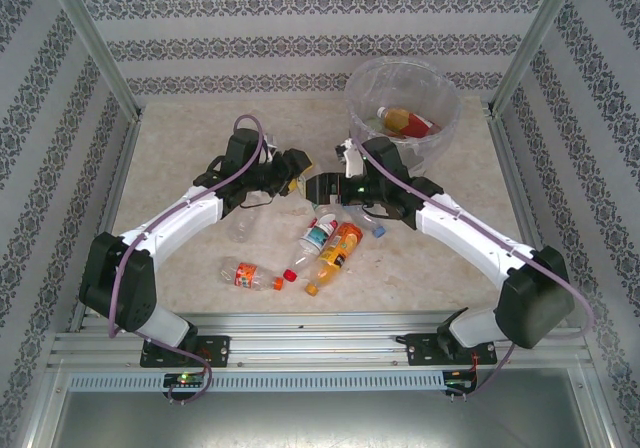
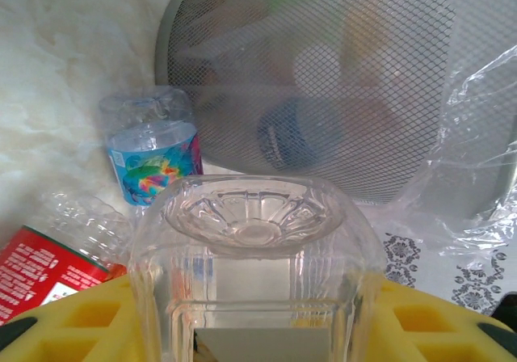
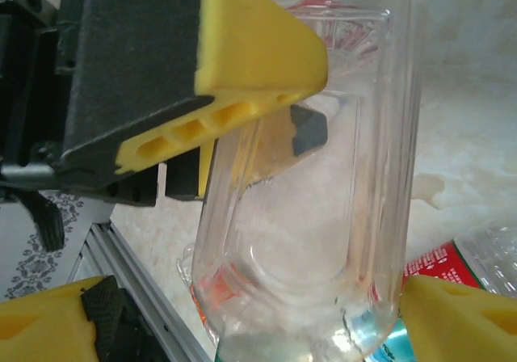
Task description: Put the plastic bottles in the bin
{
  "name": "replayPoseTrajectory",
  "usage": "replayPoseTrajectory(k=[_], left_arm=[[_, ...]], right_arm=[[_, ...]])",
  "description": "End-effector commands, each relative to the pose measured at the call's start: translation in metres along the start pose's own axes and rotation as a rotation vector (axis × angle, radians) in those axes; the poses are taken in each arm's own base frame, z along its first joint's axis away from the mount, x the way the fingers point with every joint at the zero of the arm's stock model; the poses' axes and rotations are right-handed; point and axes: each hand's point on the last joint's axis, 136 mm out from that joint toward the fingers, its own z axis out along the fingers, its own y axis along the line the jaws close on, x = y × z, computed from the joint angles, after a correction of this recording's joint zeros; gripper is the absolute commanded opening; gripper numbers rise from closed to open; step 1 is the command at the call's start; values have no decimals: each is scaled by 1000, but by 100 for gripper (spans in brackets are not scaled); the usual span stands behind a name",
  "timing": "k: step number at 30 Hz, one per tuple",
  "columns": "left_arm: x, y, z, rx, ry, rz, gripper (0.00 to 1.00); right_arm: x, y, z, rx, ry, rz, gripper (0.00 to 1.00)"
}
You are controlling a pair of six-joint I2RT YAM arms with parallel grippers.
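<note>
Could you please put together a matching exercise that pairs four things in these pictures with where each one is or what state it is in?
Things
1. clear unlabelled bottle
2. red and yellow bottle
3. orange-labelled bottle
4. right gripper

Places or states
A. lying on the table between the two arms
B. open, with a finger on each side of the clear unlabelled bottle
C. inside the bin
D. clamped in the left gripper

Pairs: 1-D, 2-C, 3-A, 4-B
</note>
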Motion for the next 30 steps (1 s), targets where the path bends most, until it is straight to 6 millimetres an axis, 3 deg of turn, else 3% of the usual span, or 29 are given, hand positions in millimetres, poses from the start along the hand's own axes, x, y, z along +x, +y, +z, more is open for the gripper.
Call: replayPoseTrajectory(k=[1,9,15,19,22,30], left_arm=[[5,-21,-2,76,12,8,50],[8,-21,-1,81,23,7,50],[9,-26,-1,104,35,12,60],[7,-43,-6,163,31,34,88],[2,-59,-19,208,6,83,97],[0,-87,-58,270,-20,333,100]], right_arm=[[-13,7,3,1,-39,-39,85],[-15,4,6,20,-40,-46,69],[-18,9,-7,28,-53,-77,53],[-19,11,-22,41,-67,-92,51],[-22,12,-39,55,-89,-103,51],[-37,23,-97,54,-166,-178,50]])
